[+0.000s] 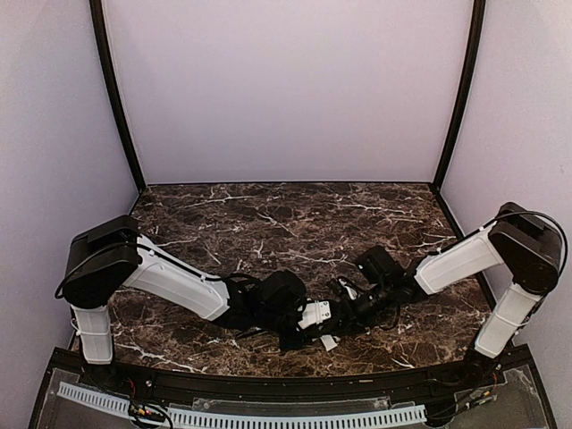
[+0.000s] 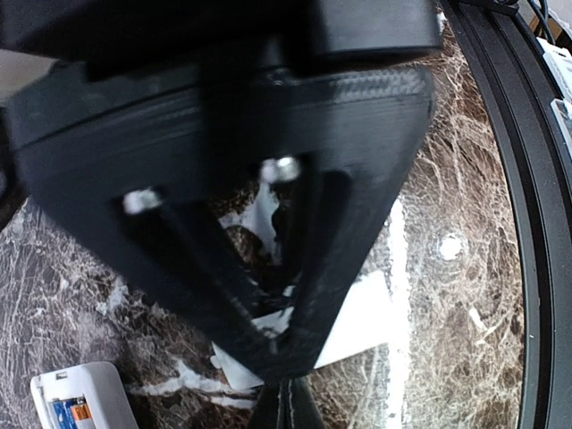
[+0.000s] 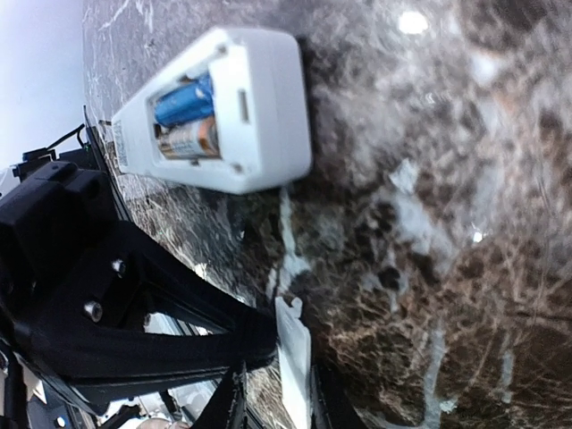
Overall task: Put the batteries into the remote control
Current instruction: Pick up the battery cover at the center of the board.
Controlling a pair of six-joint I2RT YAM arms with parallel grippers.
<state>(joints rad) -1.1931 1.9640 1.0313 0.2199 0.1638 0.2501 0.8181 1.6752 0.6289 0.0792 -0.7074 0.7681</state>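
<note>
Your left fingers [image 2: 317, 286] were pressed together with no gap at the tips, and the left gripper [image 2: 277, 347] pointed down at a flat white cover plate [image 2: 362, 317], with the marble table [image 1: 268, 223] around it. From that wrist view I could not tell whether the closed tips pinched the plate's edge or only rested on it.

Your right fingers [image 3: 229, 407] stood partly apart, one on each side of the same cover plate. A strip of marble showed between one finger and the plate. The other finger sat close against the plate's edge, though contact there was unclear, so the right gripper [image 3: 281, 402] was not clamped on it.

You had the remote control [image 3: 223, 107] lying back-up on the table, near both grippers and apart from the plate. Its battery bay was uncovered. Inside it, a blue battery [image 3: 183, 103] and an orange-tan battery [image 3: 189, 141] lay side by side, lengthwise along the handset.

In the top view both arms reached inward and met near the front edge, with the remote between the two wrists.
</note>
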